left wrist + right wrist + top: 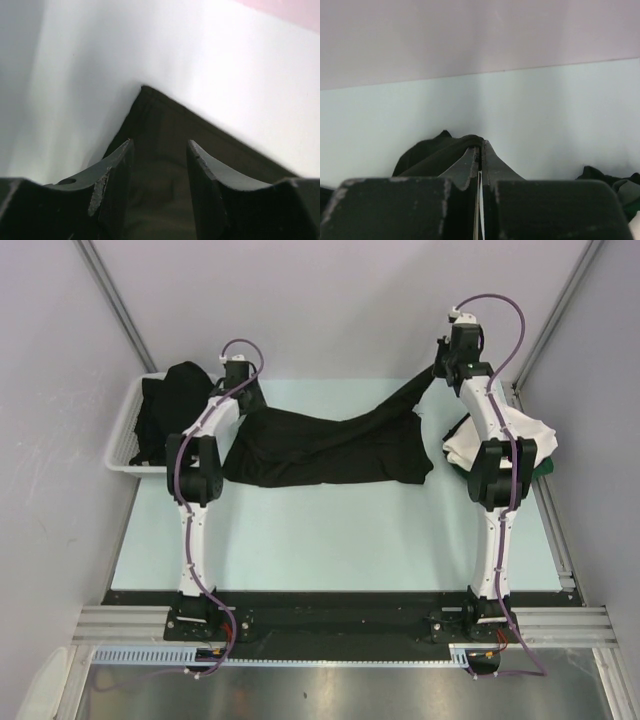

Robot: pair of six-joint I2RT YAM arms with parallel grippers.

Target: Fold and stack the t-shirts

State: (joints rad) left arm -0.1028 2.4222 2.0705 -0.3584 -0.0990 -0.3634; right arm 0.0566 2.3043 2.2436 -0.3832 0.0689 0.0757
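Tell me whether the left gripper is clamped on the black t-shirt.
No: the left gripper stands open, with the black t-shirt corner lying unpinched between its parted jaws.

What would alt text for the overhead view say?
A black t-shirt lies spread across a pale table, one far corner pinched and lifted by the right gripper while the left gripper hovers open at its other far corner. A white basket of dark clothes sits at the left; a white shirt pile lies at the right.

Soft matt cloth: black t-shirt [330, 445]. White plastic: basket [122, 435]. Smooth matt: table [330, 530].
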